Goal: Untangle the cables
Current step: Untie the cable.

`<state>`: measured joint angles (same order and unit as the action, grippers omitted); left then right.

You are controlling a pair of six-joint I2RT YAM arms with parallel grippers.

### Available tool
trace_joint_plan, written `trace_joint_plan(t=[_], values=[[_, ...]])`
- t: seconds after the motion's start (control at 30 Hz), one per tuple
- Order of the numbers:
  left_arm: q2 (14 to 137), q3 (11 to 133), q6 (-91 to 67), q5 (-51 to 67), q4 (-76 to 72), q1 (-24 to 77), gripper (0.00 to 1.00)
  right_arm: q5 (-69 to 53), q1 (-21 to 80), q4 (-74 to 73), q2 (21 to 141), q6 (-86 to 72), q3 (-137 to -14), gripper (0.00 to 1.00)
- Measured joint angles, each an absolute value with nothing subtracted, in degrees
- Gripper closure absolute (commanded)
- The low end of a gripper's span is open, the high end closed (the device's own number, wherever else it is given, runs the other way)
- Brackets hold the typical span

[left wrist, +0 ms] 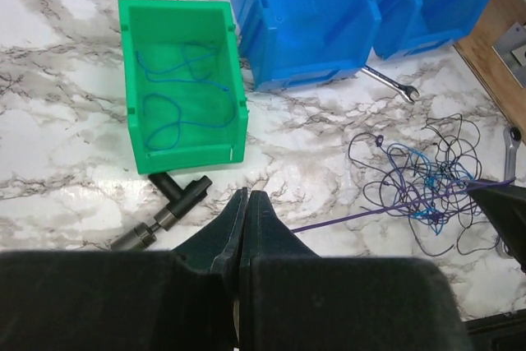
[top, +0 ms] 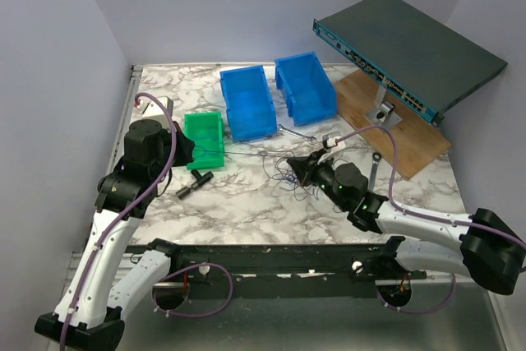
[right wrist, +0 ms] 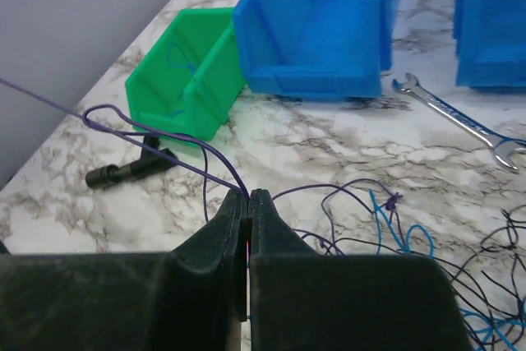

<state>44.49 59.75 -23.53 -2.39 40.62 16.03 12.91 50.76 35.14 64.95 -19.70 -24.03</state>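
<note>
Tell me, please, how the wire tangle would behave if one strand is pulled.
Probably floppy and light: the tangle lies in loose curls. Pulling one strand may drag the whole clump, since loops cross densely. The purple strand pinched in the right gripper runs straight, so it seems to hold tension.

2 blue bins [top: 248, 104] [top: 306, 88], 1 green bin [left wrist: 174, 6], 2 wrenches [top: 292, 131] [top: 374, 172]

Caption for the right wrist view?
Right gripper pinches a purple wire beside the tangled cables, green bin behind.
</note>
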Motion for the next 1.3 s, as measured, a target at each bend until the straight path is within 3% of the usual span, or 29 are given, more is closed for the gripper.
trace_joint_plan(t=[0.33,0.5,0.63,0.73,0.87,1.07,1.3], values=[[42.0,59.7,-22.9,-19.0,41.4,14.7,1.0,41.4,47.7,20.0,64.8,-27.9,-23.7,0.99],[40.9,59.8,-22.6,-25.5,41.8,14.6,0.99,46.4,46.3,12.7,65.9,-29.9,-25.0,0.99],[39.9,58.3,-20.9,-16.6,39.1,14.6,0.74,39.6,46.2,13.6,63.7,-27.3,-25.1,0.99],[39.7,55.1,-22.0,-3.7,34.7,14.6,0.47,31.4,46.1,16.4,60.3,-25.1,-25.1,1.0],[40.8,47.8,-26.9,11.6,25.8,15.5,0.28,21.3,46.1,18.4,57.8,-22.4,-26.0,0.99],[45.7,42.4,-31.6,19.0,15.6,24.1,0.16,5.5,46.1,18.3,57.6,-18.5,-30.7,0.99],[47.4,39.0,-31.2,19.7,0.7,30.4,0.14,-5.7,46.1,18.1,56.9,-17.1,-34.3,0.99]])
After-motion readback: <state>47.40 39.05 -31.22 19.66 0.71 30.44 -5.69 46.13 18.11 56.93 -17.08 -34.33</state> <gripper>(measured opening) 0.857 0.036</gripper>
